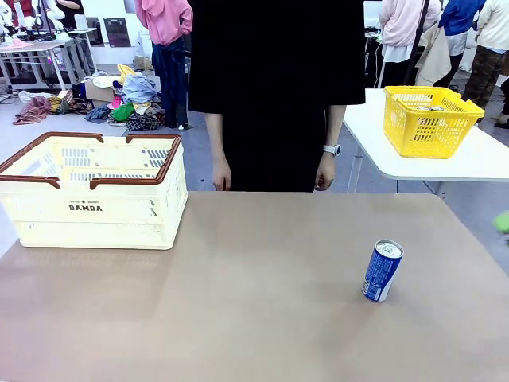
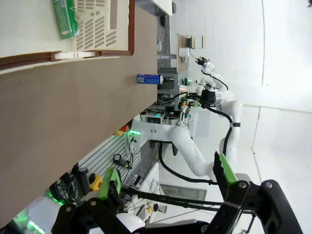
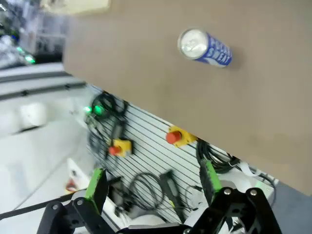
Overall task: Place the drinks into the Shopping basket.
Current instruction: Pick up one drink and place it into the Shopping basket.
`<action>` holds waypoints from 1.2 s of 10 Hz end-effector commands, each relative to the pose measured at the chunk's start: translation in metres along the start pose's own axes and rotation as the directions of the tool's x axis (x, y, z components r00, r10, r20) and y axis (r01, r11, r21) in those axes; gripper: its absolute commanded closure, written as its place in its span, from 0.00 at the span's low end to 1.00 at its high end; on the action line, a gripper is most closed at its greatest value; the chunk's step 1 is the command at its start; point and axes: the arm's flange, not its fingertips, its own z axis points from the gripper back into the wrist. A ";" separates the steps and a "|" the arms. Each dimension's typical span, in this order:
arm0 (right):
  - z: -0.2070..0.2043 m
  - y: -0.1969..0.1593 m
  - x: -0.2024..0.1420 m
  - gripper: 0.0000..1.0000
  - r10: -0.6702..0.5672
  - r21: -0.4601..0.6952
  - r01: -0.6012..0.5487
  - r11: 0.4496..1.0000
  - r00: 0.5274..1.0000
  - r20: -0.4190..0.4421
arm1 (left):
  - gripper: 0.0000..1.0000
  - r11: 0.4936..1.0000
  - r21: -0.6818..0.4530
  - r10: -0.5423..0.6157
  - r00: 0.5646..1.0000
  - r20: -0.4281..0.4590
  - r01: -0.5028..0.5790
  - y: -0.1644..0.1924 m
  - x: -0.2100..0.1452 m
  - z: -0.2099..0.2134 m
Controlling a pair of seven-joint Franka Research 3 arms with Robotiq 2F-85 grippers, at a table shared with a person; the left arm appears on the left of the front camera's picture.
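A blue drink can (image 1: 382, 270) with white print stands on the brown table at the right; the same blue can (image 2: 149, 79) (image 3: 204, 48) appears in both wrist views. The cream Shopping basket (image 1: 95, 208) with a brown rim stands at the table's left. In the left wrist view a green can (image 2: 66, 18) lies inside the basket (image 2: 97, 34). My left gripper (image 2: 167, 178) is open and empty, off the table's near edge. My right gripper (image 3: 152, 180) is also open and empty, well short of the blue can.
A person in black (image 1: 274, 95) stands at the far edge, hands hanging down. A bright yellow basket (image 1: 429, 119) sits on a white side table (image 1: 477, 159) at the back right. The other arm (image 2: 195, 151) shows far off in the left wrist view.
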 end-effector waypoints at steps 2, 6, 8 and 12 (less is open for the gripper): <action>-0.048 0.056 0.047 0.00 0.132 -0.350 -0.216 0.912 0.959 -0.250 | 0.00 1.000 -0.004 0.015 1.000 0.002 -0.015 -0.003 -0.002 0.001; -0.065 0.082 0.042 0.00 0.169 -0.307 -0.248 0.919 0.950 -0.261 | 0.00 1.000 -0.004 0.015 1.000 0.002 -0.015 -0.003 -0.002 0.001; -0.091 0.080 0.060 0.00 -0.006 -0.417 -0.067 0.906 0.985 -0.171 | 0.00 1.000 -0.004 0.015 1.000 0.002 -0.015 -0.003 -0.002 0.001; -0.132 0.038 0.109 0.00 -0.272 -0.529 0.242 0.814 0.962 0.022 | 0.00 1.000 -0.004 0.015 1.000 0.002 -0.015 -0.003 -0.002 0.001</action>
